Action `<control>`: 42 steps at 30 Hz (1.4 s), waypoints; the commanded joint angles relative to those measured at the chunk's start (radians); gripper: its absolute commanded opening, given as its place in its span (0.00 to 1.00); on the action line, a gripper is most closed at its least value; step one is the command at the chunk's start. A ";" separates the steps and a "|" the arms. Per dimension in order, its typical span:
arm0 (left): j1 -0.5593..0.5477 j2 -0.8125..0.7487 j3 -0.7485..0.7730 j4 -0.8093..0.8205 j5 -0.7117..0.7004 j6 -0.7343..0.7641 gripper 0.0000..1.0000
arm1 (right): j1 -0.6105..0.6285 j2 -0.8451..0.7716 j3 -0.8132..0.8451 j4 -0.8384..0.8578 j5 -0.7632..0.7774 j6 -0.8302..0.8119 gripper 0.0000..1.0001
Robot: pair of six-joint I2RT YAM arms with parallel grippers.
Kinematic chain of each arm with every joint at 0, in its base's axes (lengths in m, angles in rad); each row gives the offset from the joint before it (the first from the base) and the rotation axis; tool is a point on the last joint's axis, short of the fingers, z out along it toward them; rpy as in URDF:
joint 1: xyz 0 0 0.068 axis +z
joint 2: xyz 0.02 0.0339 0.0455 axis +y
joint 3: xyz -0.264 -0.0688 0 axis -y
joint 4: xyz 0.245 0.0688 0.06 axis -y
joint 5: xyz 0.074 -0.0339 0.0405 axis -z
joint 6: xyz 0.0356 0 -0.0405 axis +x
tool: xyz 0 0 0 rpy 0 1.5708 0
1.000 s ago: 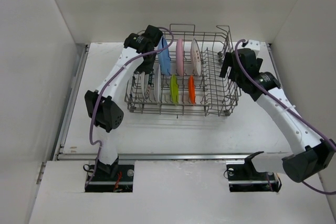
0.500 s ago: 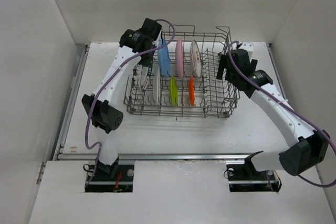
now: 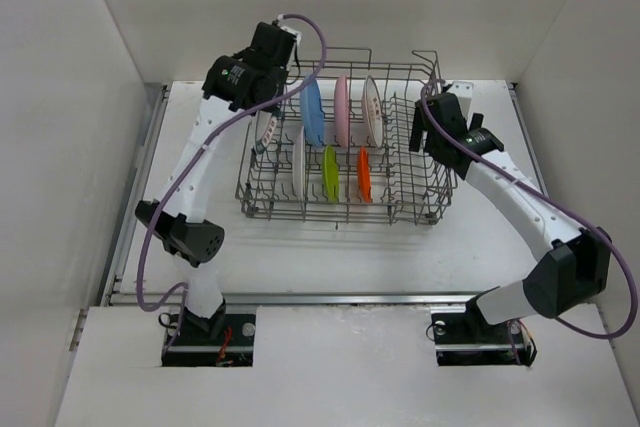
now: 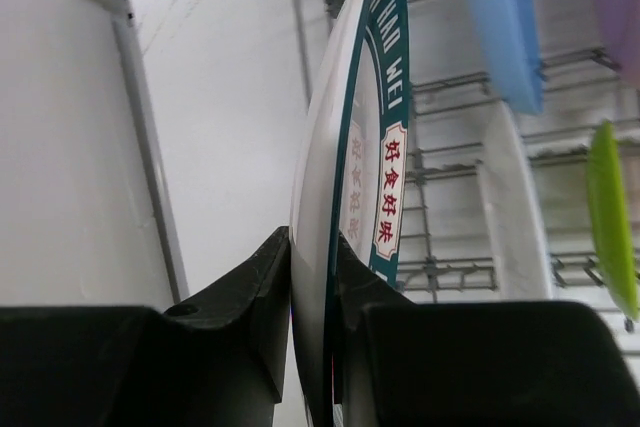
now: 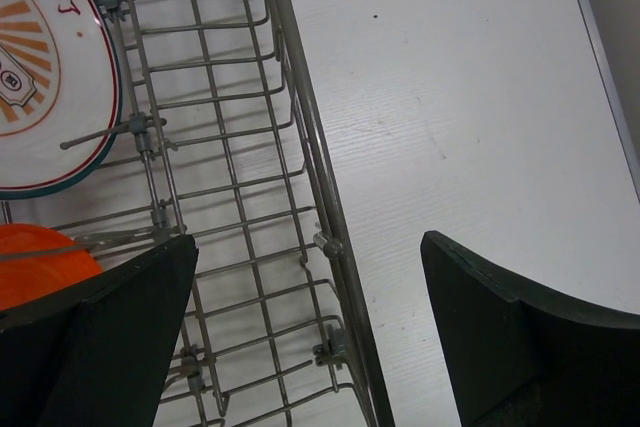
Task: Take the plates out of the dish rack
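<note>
The grey wire dish rack stands mid-table. Upright in it are a light blue plate, a pink one, a white sunburst plate, a plain white one, a lime green one and an orange one. My left gripper is shut on a white plate with a dark green lettered rim, held on edge above the rack's left end; the left wrist view shows its fingers pinching that plate. My right gripper is open, straddling the rack's right rim.
White walls close in the left and right sides, and a back wall rises behind the rack. A metal rail runs along the table's left edge. The rack's raised handle loops stand along its back edge.
My left gripper has lifted the green-rimmed plate up and to the left, out of the rack's tines. The right gripper has come down a little at the rack's right rim, still open.
</note>
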 commanded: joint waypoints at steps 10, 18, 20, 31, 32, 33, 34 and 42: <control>0.643 -0.257 -0.314 0.213 0.248 -0.025 0.00 | -0.003 0.031 0.063 0.046 0.065 0.034 0.99; 0.939 -0.065 -0.492 0.157 0.965 0.065 0.00 | 0.100 -0.077 0.184 0.026 0.203 0.025 0.99; 0.956 -0.037 -0.558 0.167 1.002 0.100 0.00 | 0.147 -0.124 0.169 0.049 0.178 0.016 0.99; 1.015 0.231 -0.610 0.102 1.069 0.177 0.00 | 0.431 -0.065 0.159 0.156 -0.173 -0.062 0.99; 1.015 0.257 -0.601 0.076 1.069 0.186 0.01 | 0.446 -0.051 0.169 0.157 -0.188 -0.062 0.99; 1.015 0.285 -0.575 0.023 1.069 0.195 0.07 | 0.462 -0.037 0.169 0.182 -0.219 -0.062 0.99; 1.015 0.312 -0.561 -0.003 1.069 0.195 0.09 | 0.486 -0.011 0.179 0.193 -0.237 -0.062 0.99; 1.015 0.400 -0.504 -0.040 0.928 0.060 0.27 | 0.529 0.073 0.189 0.328 -0.349 -0.004 0.92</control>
